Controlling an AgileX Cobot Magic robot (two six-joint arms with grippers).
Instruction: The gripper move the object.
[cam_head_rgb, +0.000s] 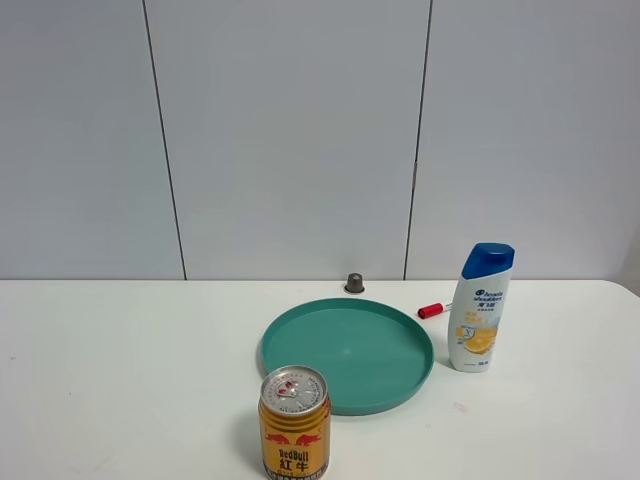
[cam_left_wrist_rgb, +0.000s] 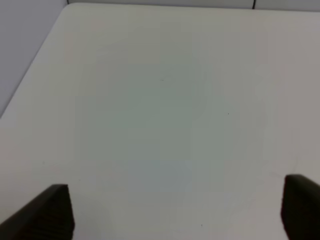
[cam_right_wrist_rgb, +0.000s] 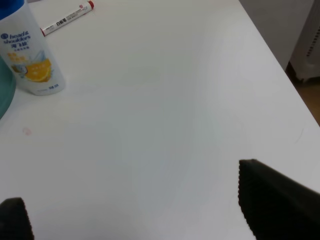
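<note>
Upright on the white tabletop (cam_head_rgb: 120, 360), the white plastic shampoo bottle with a blue cap (cam_head_rgb: 480, 308) stands just right of the round teal plastic tray (cam_head_rgb: 346, 353), which holds nothing. A sealed gold Red Bull can (cam_head_rgb: 294, 423) stands at the tray's near rim. Both pincers, left pincer (cam_left_wrist_rgb: 175, 212) and right pincer (cam_right_wrist_rgb: 140, 200), hang spread wide, gripping nothing.

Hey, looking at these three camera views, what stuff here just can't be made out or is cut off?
- Marker, exterior high view: only its red-capped end shows; the shampoo bottle hides the rest.
- Shampoo bottle, right wrist view: its cap is cut off by the frame edge.
- Red Bull can, exterior high view: its base is cut off by the bottom edge.
- Small grey object by the wall: too small to identify.
- Both arms: absent from the exterior high view; only fingertips show in the wrist views.
</note>
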